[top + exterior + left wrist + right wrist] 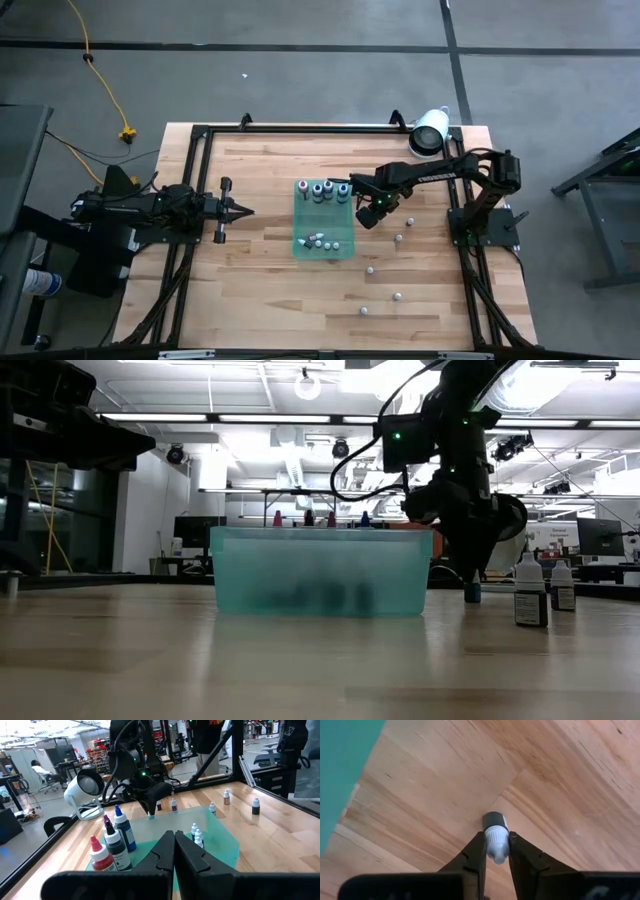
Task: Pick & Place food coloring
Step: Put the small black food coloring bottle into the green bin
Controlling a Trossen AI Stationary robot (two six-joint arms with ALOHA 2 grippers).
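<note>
A translucent green tray (325, 222) sits mid-table. It holds several food coloring bottles: coloured tops at its far end (321, 190), small whitish ones at its near end (320, 241). Just right of the tray, my right gripper (368, 216) points down, shut on one small white-capped bottle (496, 832) that stands on the wood. Other loose bottles (399, 238) stand on their bases further right and nearer. My left gripper (248, 209) waits shut, level, left of the tray. My right gripper pinches the bottle's white cap (497, 841) between its two fingers (479, 851). The fingers come from above, pointing down. The bottle stays upright with its dark base (472, 596) on the table, close beside the tray's right wall.
A large white cylinder (430, 130) lies at the table's far right corner. Loose bottles dot the right and near-right of the table (369, 269), (397, 296), (363, 311). Black frame rails (195, 180) run along the table's left, right and far edges.
</note>
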